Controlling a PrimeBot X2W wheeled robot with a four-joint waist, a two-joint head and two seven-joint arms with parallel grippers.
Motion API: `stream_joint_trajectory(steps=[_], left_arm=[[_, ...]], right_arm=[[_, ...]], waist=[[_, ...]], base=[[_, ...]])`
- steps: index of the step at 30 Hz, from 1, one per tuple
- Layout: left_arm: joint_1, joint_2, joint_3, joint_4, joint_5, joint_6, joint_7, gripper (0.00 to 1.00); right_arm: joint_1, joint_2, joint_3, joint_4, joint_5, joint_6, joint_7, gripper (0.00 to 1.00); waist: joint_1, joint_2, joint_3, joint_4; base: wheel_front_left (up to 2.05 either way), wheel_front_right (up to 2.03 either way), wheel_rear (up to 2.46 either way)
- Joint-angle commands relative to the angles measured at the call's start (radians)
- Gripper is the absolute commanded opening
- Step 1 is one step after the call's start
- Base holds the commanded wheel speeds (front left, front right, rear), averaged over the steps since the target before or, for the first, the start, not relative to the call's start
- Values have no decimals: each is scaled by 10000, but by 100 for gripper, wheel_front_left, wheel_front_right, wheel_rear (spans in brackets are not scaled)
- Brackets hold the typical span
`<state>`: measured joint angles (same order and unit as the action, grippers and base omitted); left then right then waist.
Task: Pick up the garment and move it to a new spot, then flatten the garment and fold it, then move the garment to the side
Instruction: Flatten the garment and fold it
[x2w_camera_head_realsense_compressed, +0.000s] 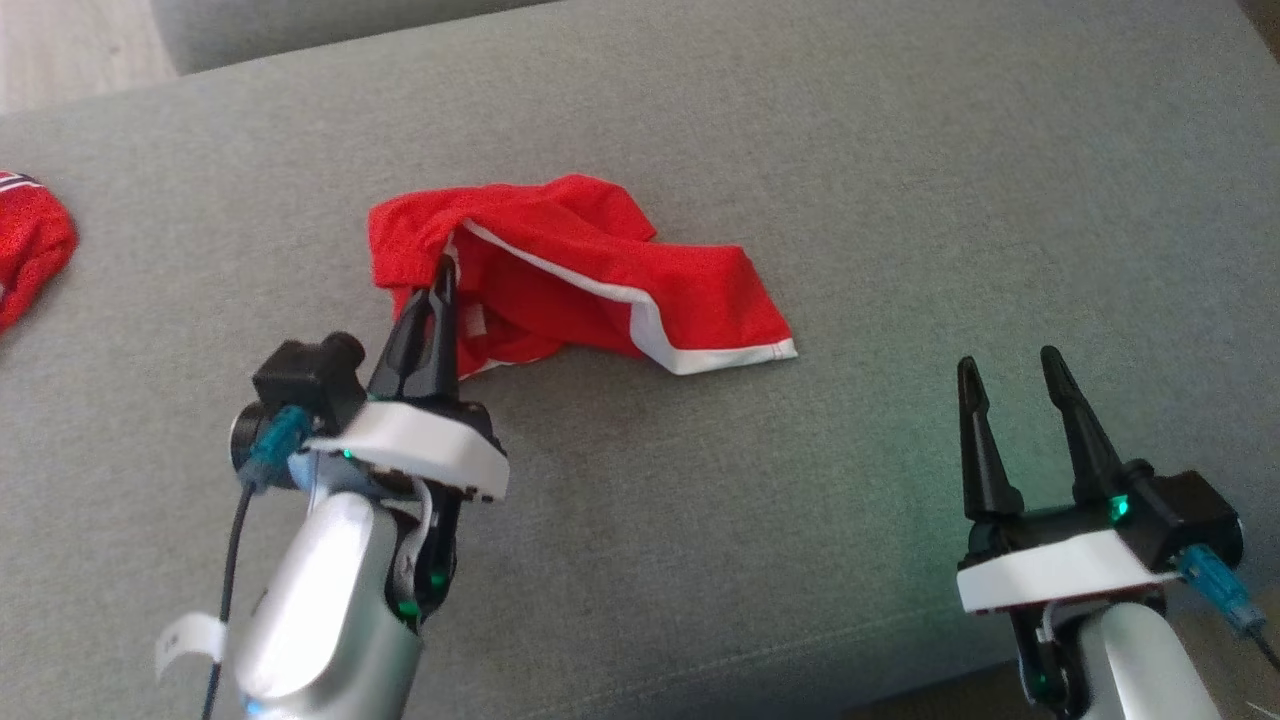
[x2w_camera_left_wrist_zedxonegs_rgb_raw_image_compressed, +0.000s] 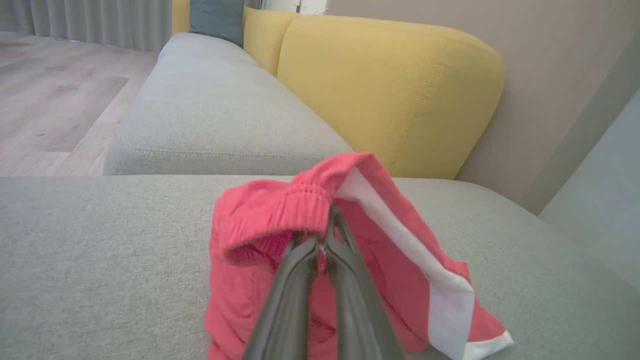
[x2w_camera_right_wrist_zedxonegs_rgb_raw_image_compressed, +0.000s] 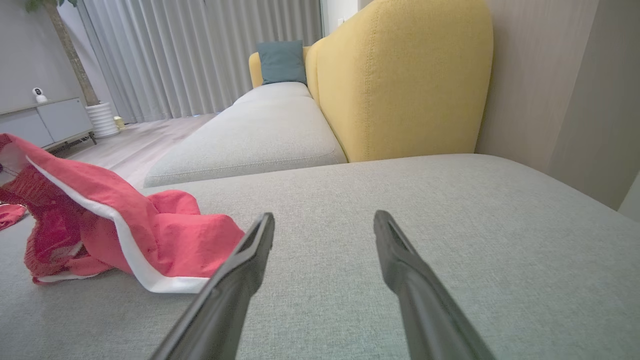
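Observation:
The garment is a pair of red shorts with white trim, lying crumpled on the grey sofa seat. My left gripper is shut on its elastic waistband, which stands lifted over the fingertips; in the left wrist view the garment drapes around the closed left gripper. Off to the right near the seat's front edge, my right gripper is open and apart from the cloth. In the right wrist view the garment lies left of the open right gripper.
A second red cloth lies at the far left of the seat. Yellow backrests and a teal cushion stand behind the seat, and wooden floor lies beyond it. Grey seat stretches right of the garment.

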<state>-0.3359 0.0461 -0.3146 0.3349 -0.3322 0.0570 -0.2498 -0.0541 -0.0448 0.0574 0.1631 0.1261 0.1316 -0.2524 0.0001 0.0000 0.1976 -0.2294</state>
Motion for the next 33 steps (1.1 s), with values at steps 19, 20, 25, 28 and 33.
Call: stream_joint_trajectory(steps=[19, 20, 25, 28, 33], left_arm=[[2085, 2068, -401, -3213, -149, -999, 3466, 0], [2188, 2221, -361, -3284, -198, -986, 3745, 0], [2598, 2606, -149, -3254, -475, -786, 4676, 0], [2732, 2693, -95, -3006, -565, -676, 4961, 0], [2693, 2868, -7, -2445, -496, -504, 5115, 0]], right_arm=[[136, -54, 194, -176, 146, -9, -94, 100], [124, -54, 206, -180, 156, -9, -94, 100], [37, -54, 255, -192, 173, -9, -94, 100], [-18, -54, 224, -193, 152, -9, -94, 100], [-104, -54, 183, -189, 141, -9, -94, 100]], waist=[[-1, 0, -790, 1067], [-1, 0, -769, 1071], [-1, 0, -599, 993], [-1, 0, -475, 929], [-1, 0, -303, 846]], base=[[0, 0, 0], [0, 0, 0], [0, 0, 0], [0, 0, 0], [0, 0, 0]])
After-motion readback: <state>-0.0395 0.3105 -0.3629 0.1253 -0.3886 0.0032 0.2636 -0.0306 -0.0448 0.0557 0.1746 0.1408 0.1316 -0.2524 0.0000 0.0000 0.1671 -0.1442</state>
